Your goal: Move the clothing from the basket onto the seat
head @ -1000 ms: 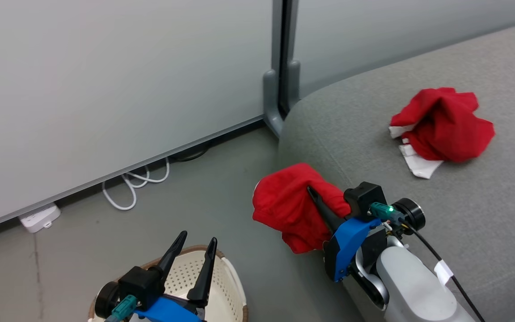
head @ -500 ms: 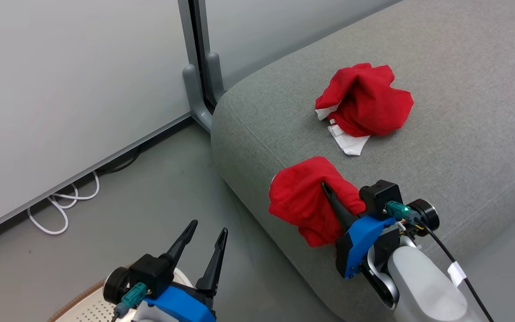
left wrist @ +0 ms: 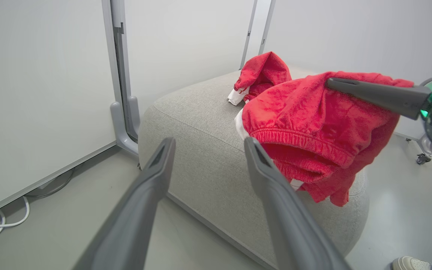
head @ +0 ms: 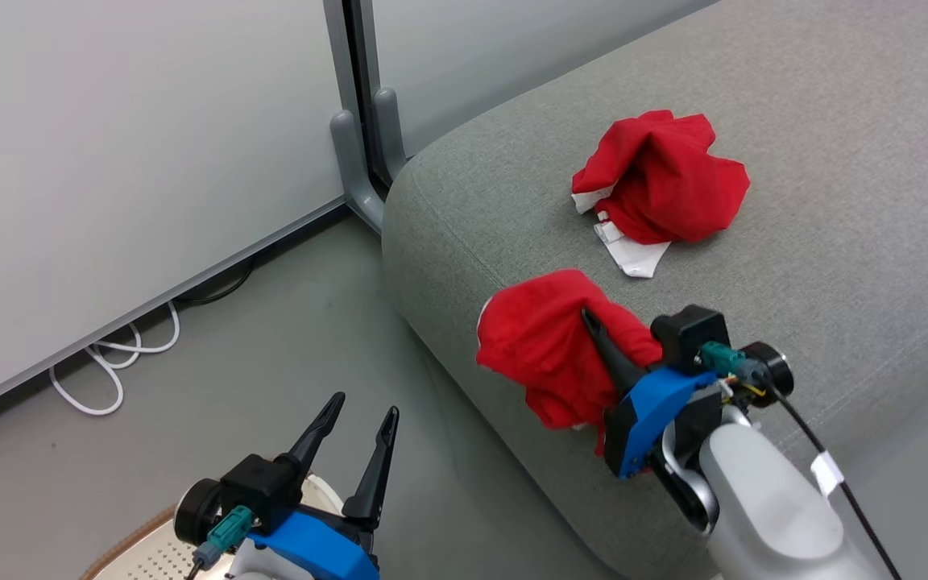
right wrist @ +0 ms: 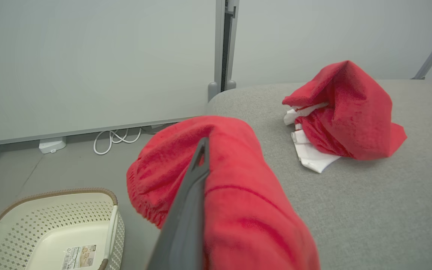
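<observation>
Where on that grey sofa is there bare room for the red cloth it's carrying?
The seat is bare to the right of the crumpled garment lying there, and in the strip between it and the held garment in the right gripper. Crowded only around that crumpled garment.

The head view looks steeply down over the sofa (head: 875,282) corner. Both wrist views face that same corner, low and close.

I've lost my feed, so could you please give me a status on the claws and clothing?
Right claw shut on one red garment, above the seat edge. Left claw open, empty. Second garment lying on the seat. Nothing blocking.
</observation>
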